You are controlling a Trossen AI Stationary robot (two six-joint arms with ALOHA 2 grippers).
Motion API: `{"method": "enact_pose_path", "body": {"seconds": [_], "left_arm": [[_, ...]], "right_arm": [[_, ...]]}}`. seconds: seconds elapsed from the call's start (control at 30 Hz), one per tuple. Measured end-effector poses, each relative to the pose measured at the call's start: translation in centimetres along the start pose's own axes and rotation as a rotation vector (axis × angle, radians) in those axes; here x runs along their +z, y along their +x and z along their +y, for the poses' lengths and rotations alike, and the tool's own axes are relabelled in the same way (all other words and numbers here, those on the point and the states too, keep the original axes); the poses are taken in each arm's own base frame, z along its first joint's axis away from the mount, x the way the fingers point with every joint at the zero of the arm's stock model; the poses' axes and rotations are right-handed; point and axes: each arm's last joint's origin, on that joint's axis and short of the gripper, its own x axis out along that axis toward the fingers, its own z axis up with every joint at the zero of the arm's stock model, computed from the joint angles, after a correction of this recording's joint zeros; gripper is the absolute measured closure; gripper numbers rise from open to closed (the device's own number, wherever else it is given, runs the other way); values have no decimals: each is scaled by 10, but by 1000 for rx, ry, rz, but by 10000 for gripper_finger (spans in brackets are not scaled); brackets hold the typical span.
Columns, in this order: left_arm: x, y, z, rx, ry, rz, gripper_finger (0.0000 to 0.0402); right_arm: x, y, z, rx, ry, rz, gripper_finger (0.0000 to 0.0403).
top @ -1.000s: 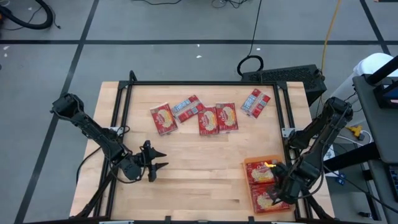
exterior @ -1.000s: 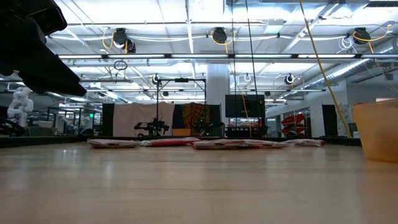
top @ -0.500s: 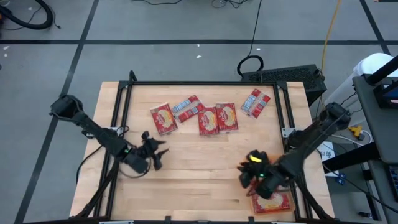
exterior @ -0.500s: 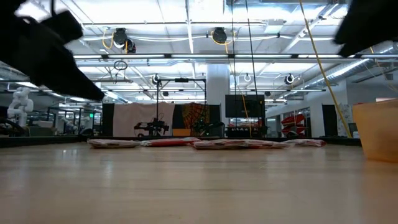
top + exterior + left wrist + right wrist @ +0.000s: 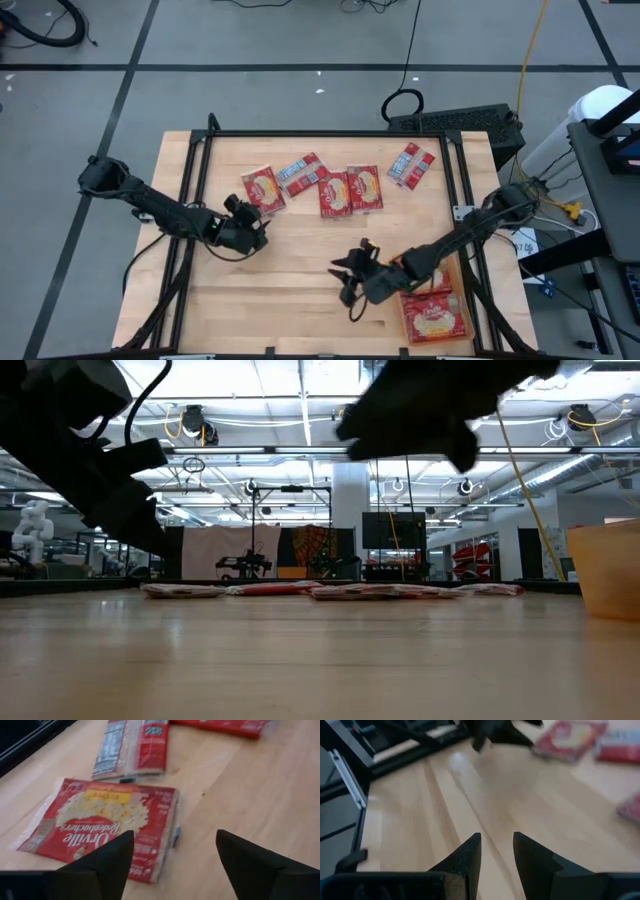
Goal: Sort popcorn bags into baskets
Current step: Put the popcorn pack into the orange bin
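Fingers of the left gripper [image 5: 172, 851] spread wide and empty just short of a flat red popcorn bag [image 5: 102, 826] on the wooden counter [image 5: 300, 260]; right gripper [image 5: 350, 278] fingers narrowly parted, empty, beside the shallow orange basket [image 5: 458, 300] holding two bags

Pale smooth wooden table [image 5: 300, 270], glossy crinkled plastic popcorn bags [image 5: 102, 827], matt black tool fingers [image 5: 112, 855].

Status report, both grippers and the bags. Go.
Left gripper open, beside leftmost popcorn bag. Right gripper empty, mid-table. Bags in orange basket. Nothing in the way.
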Motion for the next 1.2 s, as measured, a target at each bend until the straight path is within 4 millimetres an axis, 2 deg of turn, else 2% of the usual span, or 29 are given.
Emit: {"method": "enact_pose_path", "body": {"seconds": [0.13, 0.33, 0.5, 0.73, 0.9, 1.03, 1.2], "left_arm": [[1, 1, 2, 10, 54, 4, 107], [-1, 2, 1, -3, 246, 17, 124], [-20, 12, 7, 33, 450, 80, 134], [-37, 23, 13, 75, 432, 83, 135], [-42, 30, 16, 54, 387, 75, 143], [-43, 35, 20, 19, 357, 119, 203], [-43, 35, 18, -38, 459, 131, 340]], "right_arm": [[6, 20, -1, 29, -60, -93, 298], [22, 36, -13, 5, -109, -168, 298], [30, 44, -22, -4, -165, -170, 298], [35, 50, -31, -5, -210, -150, 298], [30, 51, -37, -10, -225, -149, 298], [24, 51, -41, -16, -213, -136, 298], [16, 50, -48, -25, -176, -112, 298]]}}
